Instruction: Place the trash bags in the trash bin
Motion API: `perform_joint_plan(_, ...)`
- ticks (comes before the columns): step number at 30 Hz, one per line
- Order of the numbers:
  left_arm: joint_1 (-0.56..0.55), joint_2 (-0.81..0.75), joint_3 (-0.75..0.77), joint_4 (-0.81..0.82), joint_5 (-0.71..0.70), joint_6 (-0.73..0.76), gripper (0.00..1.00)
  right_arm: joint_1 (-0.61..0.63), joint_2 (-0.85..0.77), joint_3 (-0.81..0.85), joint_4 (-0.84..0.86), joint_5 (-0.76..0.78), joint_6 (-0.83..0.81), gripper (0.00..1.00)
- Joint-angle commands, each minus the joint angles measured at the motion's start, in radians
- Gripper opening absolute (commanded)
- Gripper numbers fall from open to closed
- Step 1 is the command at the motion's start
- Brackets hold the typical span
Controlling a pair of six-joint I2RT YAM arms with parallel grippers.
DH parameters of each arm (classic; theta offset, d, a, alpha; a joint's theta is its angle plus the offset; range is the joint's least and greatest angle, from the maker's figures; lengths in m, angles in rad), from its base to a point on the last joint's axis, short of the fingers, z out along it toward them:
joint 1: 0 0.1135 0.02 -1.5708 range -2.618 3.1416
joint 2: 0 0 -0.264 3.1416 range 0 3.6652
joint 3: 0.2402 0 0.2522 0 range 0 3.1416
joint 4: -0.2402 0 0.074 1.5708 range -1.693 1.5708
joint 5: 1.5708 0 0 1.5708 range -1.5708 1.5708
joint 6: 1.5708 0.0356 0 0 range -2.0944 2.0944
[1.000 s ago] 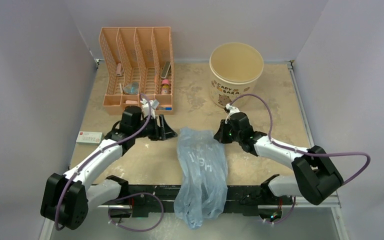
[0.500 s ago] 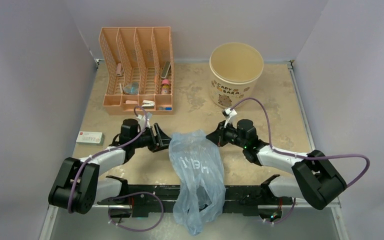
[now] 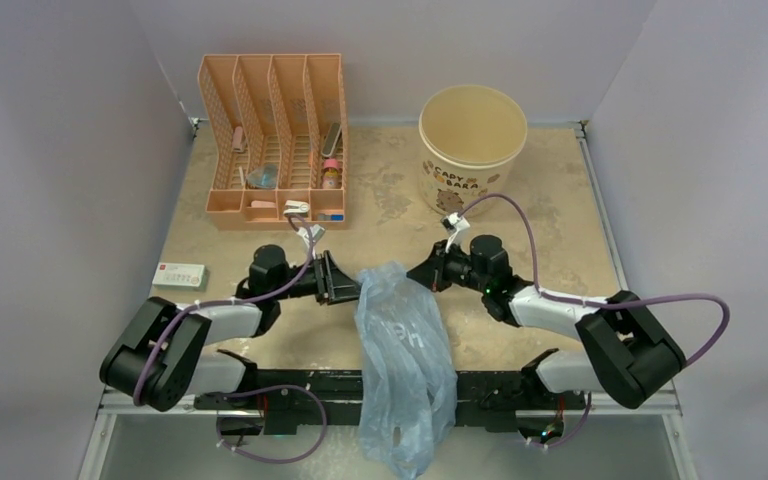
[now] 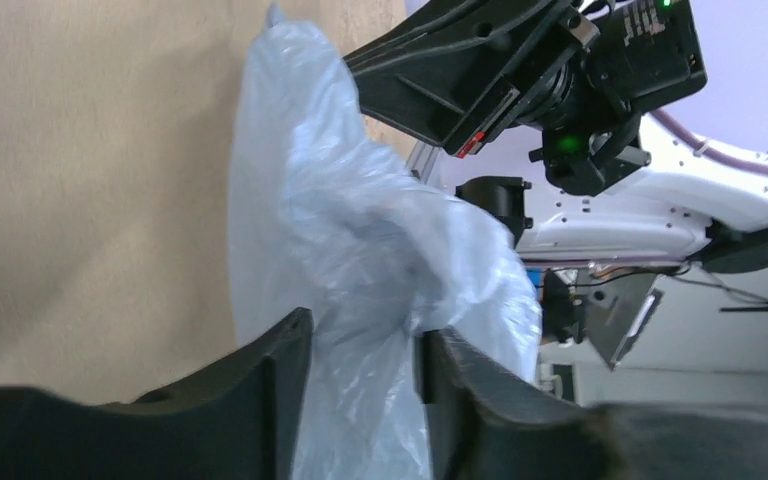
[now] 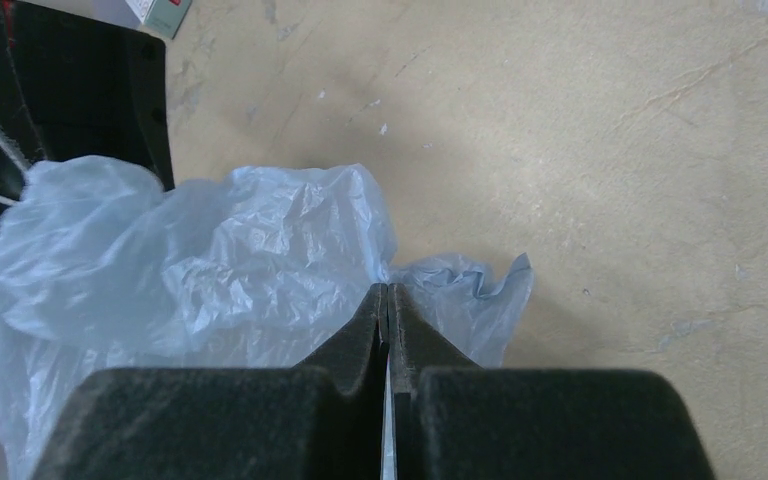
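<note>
The trash bag (image 3: 405, 340) is a limp, translucent light-blue film lying down the middle of the table and hanging over the front edge. My right gripper (image 3: 422, 272) is shut on its top right corner; in the right wrist view the pads (image 5: 388, 290) pinch the film (image 5: 210, 270). My left gripper (image 3: 352, 282) sits at the bag's top left edge. Its jaws stand apart (image 4: 360, 335), open, with bunched film (image 4: 360, 230) between them. The cream trash bin (image 3: 460, 175) stands upright at the back right, apart from both grippers.
An orange mesh file organizer (image 3: 275, 130) holding small items stands at the back left. A small white and red box (image 3: 180, 274) lies near the left edge. A black rail (image 3: 290, 385) runs along the front, and walls close off the sides and back.
My left gripper has moved right onto the bag's left edge. The right gripper shifted slightly left while holding the bag, and the bag has slid further over the front edge.
</note>
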Motion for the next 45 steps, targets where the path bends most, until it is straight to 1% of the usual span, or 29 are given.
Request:
perform_joint_plan(1,-0.005,-0.045,0.092,-0.009,0.031,0.068,0.3,0.0,-0.01,0.07,-0.031,-0.02,0.007,0.0)
perform_joint_plan(3,-0.005,-0.079,0.138,-0.145,0.025,0.147,0.15,0.0,-0.023,0.077,-0.059,-0.017,0.005,0.0)
perform_joint_plan(5,-0.005,-0.12,0.171,-0.252,0.018,0.211,0.02,-0.001,-0.037,0.089,-0.111,0.0,0.007,0.0)
perform_joint_plan(6,-0.004,-0.145,0.194,-0.327,-0.001,0.253,0.0,-0.001,-0.046,0.102,-0.156,0.038,-0.002,0.0)
perform_joint_plan(8,-0.003,-0.189,0.24,-0.491,-0.077,0.329,0.0,-0.003,-0.069,0.133,-0.245,0.119,-0.018,0.0)
perform_joint_plan(10,0.008,-0.226,0.286,-0.625,-0.146,0.384,0.0,-0.008,-0.101,0.142,-0.295,0.2,-0.007,0.0)
perform_joint_plan(13,0.045,-0.262,0.326,-0.744,-0.209,0.43,0.0,-0.026,-0.159,0.138,-0.334,0.305,0.026,0.0)
perform_joint_plan(15,0.081,-0.269,0.35,-0.808,-0.233,0.454,0.0,-0.043,-0.193,0.135,-0.353,0.336,0.043,0.0)
perform_joint_plan(18,0.104,-0.265,0.38,-0.897,-0.273,0.492,0.0,-0.063,-0.241,0.129,-0.367,0.382,0.067,0.0)
perform_joint_plan(23,0.127,-0.228,0.417,-0.953,-0.305,0.52,0.0,-0.098,-0.292,0.137,-0.403,0.454,0.081,0.0)
perform_joint_plan(27,0.138,-0.194,0.444,-0.975,-0.343,0.543,0.0,-0.121,-0.272,0.169,-0.423,0.463,0.073,0.0)
perform_joint_plan(28,0.141,-0.185,0.447,-0.961,-0.332,0.551,0.0,-0.123,-0.261,0.179,-0.427,0.445,0.07,0.0)
perform_joint_plan(30,0.142,-0.16,0.445,-0.919,-0.279,0.554,0.0,-0.123,-0.23,0.197,-0.424,0.337,0.044,0.01)
perform_joint_plan(31,0.142,-0.142,0.448,-0.916,-0.263,0.556,0.0,-0.122,-0.216,0.196,-0.417,0.28,0.038,0.12)
perform_joint_plan(33,0.142,-0.111,0.448,-0.911,-0.259,0.556,0.0,-0.123,-0.171,0.17,-0.349,0.174,0.04,0.33)
perform_joint_plan(34,0.142,-0.104,0.433,-0.899,-0.255,0.552,0.0,-0.122,-0.144,0.162,-0.326,0.126,0.041,0.39)
perform_joint_plan(35,0.142,-0.101,0.418,-0.881,-0.249,0.544,0.0,-0.12,-0.112,0.156,-0.322,0.105,0.047,0.45)
perform_joint_plan(36,0.142,-0.1,0.404,-0.863,-0.243,0.534,0.0,-0.121,-0.082,0.149,-0.307,0.079,0.048,0.54)
perform_joint_plan(37,0.143,-0.099,0.389,-0.846,-0.239,0.526,0.0,-0.12,-0.049,0.143,-0.293,0.061,0.047,0.59)
perform_joint_plan(41,0.143,-0.09,0.351,-0.798,-0.243,0.508,0.0,-0.102,0.046,0.158,-0.284,0.078,0.033,0.63)
perform_joint_plan(44,0.142,-0.085,0.324,-0.767,-0.242,0.492,0.0,-0.075,0.119,0.19,-0.306,0.107,0.019,0.53)
perform_joint_plan(45,0.142,-0.086,0.317,-0.761,-0.246,0.489,0.0,-0.072,0.131,0.188,-0.298,0.106,0.021,0.47)
